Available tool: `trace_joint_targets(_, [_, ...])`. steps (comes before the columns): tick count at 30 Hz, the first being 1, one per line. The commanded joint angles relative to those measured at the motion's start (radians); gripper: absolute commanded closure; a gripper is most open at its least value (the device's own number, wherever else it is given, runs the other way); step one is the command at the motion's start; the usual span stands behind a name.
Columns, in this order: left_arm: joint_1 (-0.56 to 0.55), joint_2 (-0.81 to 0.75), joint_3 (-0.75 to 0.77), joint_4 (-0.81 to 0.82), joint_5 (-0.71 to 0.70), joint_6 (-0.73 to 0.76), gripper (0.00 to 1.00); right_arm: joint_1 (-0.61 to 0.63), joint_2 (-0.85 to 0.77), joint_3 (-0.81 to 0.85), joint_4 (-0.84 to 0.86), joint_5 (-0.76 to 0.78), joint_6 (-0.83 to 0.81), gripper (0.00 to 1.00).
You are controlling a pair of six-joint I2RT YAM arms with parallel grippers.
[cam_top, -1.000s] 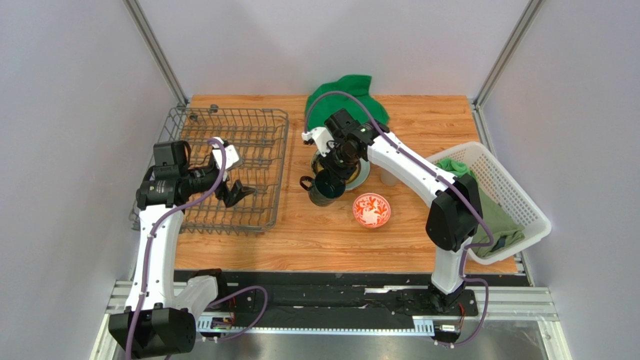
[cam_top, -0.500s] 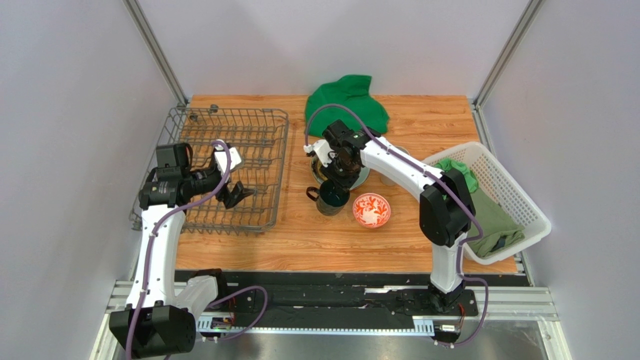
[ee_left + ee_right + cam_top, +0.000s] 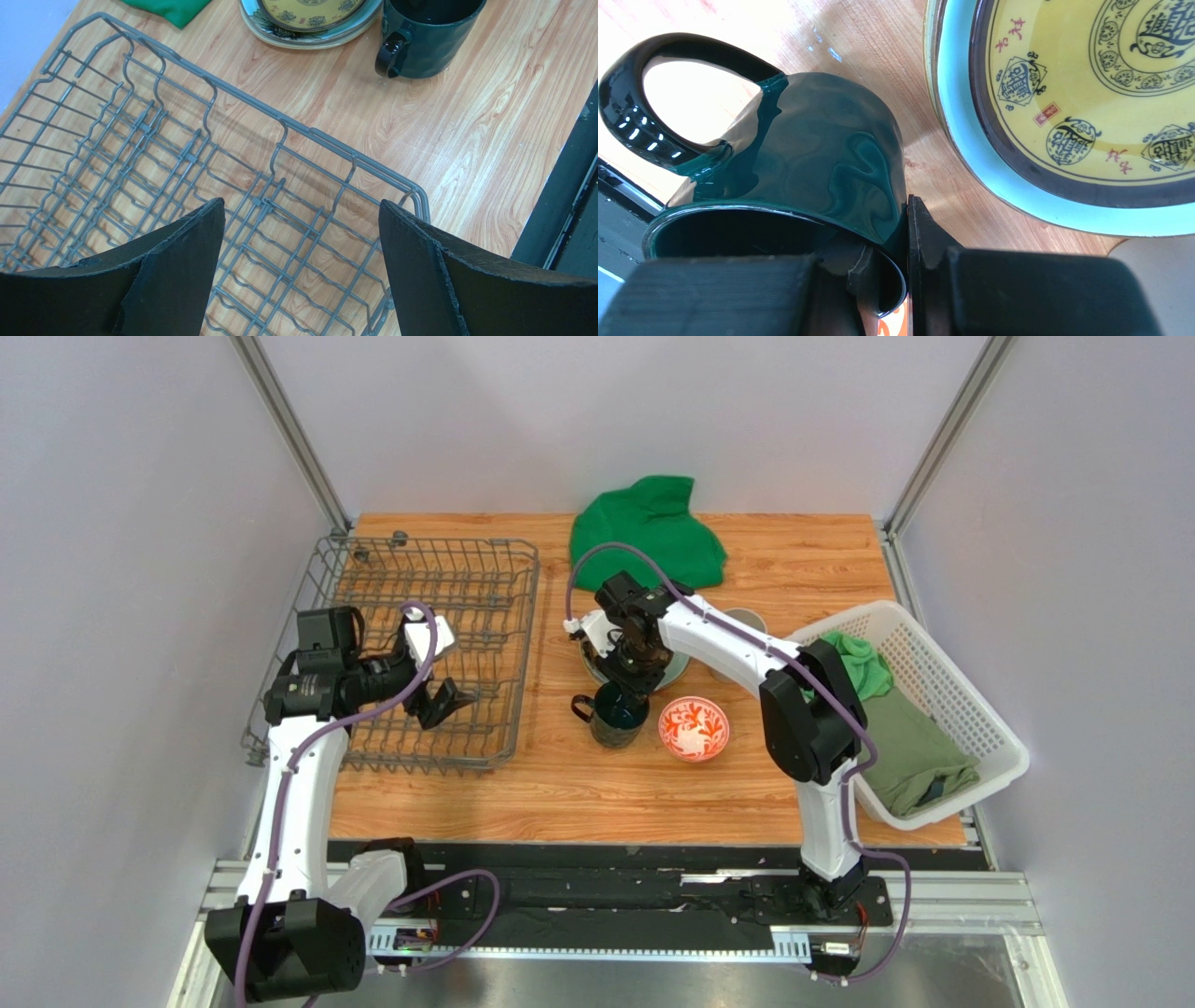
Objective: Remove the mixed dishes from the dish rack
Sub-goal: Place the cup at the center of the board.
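While the overhead camera gave me only the right gripper [image 3: 623, 681] bunched over the dark teal mug [image 3: 613, 714], its wrist view showed the pinch. The glossy curved wall was clamped between the jaws, the looped handle on the far side. The small yellow-and-dark patterned plate [image 3: 1088, 105] lay just beyond the fingertips. My left gripper [image 3: 300, 210] hung spread wide above the grey wire dish rack [image 3: 140, 140]. Only from overhead did the red-and-white bowl [image 3: 693, 728] show whole, on the wood-grain desk [image 3: 786, 546] beside the mug.
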Motion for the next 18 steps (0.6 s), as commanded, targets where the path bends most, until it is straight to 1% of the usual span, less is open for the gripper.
trace_joint_targets(1, [-0.002, 0.001, -0.017, 0.025, 0.009, 0.028, 0.12, 0.002, -0.004, 0.055, 0.033, -0.031, 0.017, 1.0])
trace_joint_targets(18, [-0.002, 0.02, -0.029, 0.039, -0.011, 0.032, 0.13, 0.023, 0.035, 0.084, 0.043, -0.029, 0.015, 1.0])
